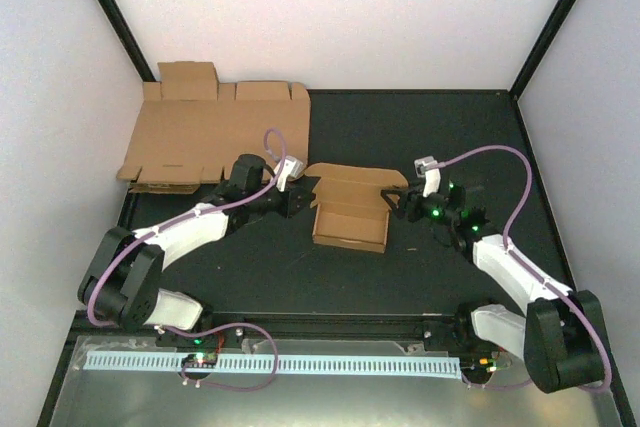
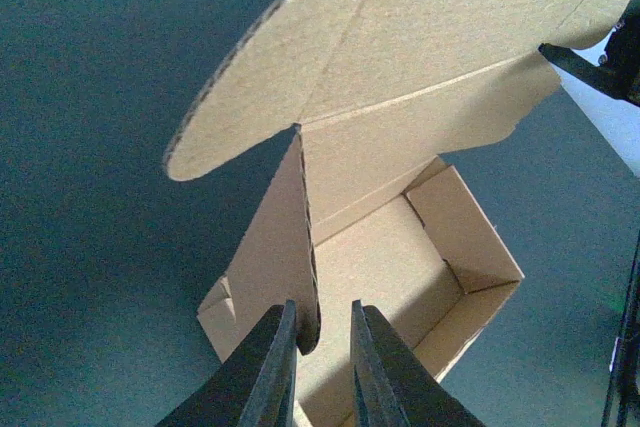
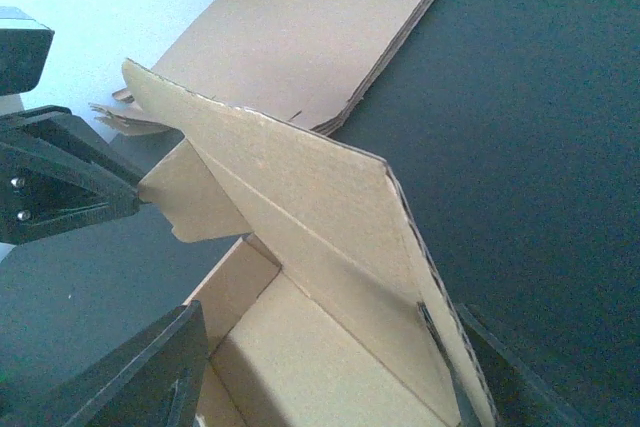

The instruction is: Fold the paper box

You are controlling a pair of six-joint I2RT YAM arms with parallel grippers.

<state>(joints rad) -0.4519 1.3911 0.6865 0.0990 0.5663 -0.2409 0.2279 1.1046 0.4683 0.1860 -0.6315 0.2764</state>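
Note:
The paper box (image 1: 349, 213) sits half-folded at the middle of the black mat, its tray formed and its lid standing up at the back. My left gripper (image 1: 300, 202) is at the box's left end. In the left wrist view its jaws (image 2: 322, 309) are narrowly open around the tip of the lid's side flap (image 2: 280, 247), which touches the left finger only. My right gripper (image 1: 398, 202) is at the box's right end. In the right wrist view it (image 3: 335, 317) is wide open and straddles the raised lid (image 3: 300, 197).
A stack of larger flat brown cardboard sheets (image 1: 205, 132) lies at the back left against the wall, also in the right wrist view (image 3: 330, 37). White walls enclose the mat (image 1: 420, 147) on three sides. A metal tray (image 1: 330, 397) runs along the near edge.

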